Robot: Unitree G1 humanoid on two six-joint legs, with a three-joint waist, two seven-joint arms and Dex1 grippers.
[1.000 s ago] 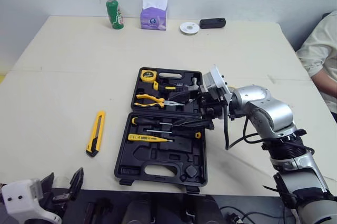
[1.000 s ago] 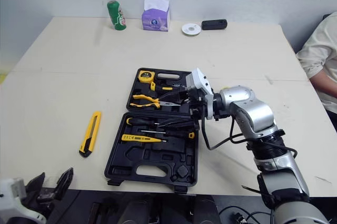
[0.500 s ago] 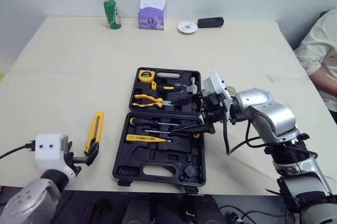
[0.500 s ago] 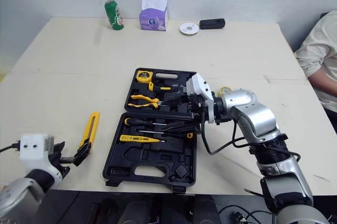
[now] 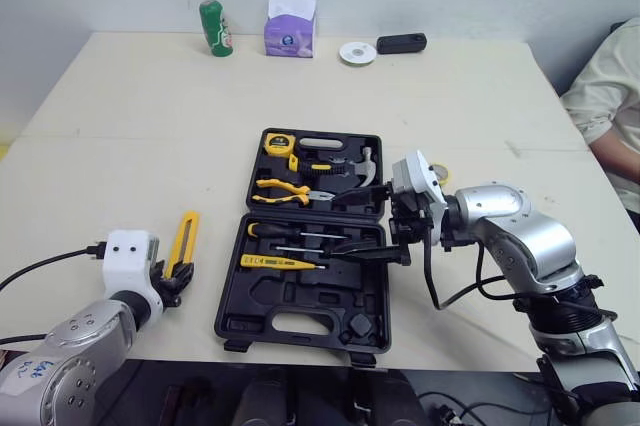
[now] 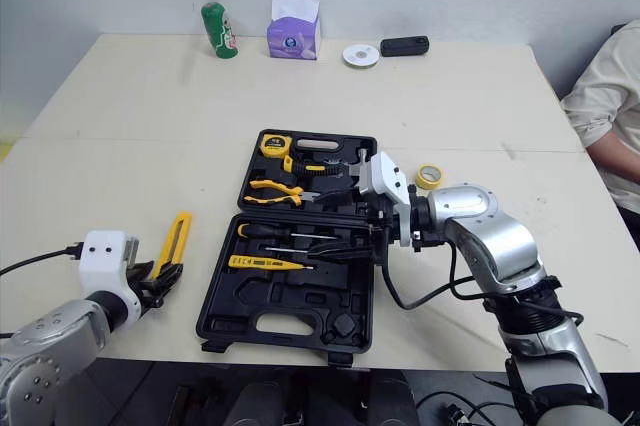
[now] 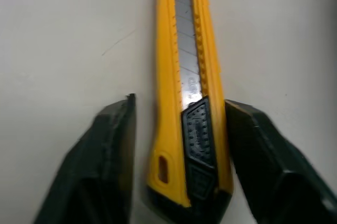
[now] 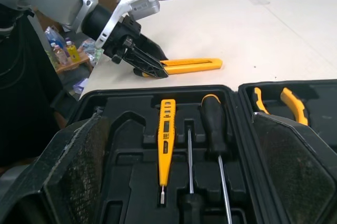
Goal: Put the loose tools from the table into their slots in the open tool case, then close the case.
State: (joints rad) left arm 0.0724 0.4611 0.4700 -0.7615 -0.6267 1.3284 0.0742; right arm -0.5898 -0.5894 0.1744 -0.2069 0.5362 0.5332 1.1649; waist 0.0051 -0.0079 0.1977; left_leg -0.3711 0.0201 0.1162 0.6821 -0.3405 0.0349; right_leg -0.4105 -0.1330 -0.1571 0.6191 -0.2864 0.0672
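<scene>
A yellow utility knife (image 5: 182, 243) lies on the table left of the open black tool case (image 5: 300, 301). My left gripper (image 5: 175, 274) sits at the knife's near end. In the left wrist view its fingers (image 7: 113, 145) straddle the knife (image 7: 189, 77) closely, with a thin gap still showing on one side. My right gripper (image 5: 365, 226) hangs open over the case's right edge with nothing between its fingers. The case holds a tape measure (image 5: 281, 142), pliers (image 5: 290, 189), a hammer (image 5: 345, 161), screwdrivers (image 5: 300, 236) and a yellow tester (image 5: 280, 262).
A green can (image 5: 211, 26), a tissue box (image 5: 291, 24), a white disc (image 5: 357, 53) and a black device (image 5: 402, 43) line the far edge. A yellow tape roll (image 6: 429, 176) lies right of the case. A person's sleeve (image 5: 610, 86) is at the right.
My left arm came up from below the table's front edge to the knife's near end, and its fingers narrowed around the knife. My right gripper drew back slightly to the right.
</scene>
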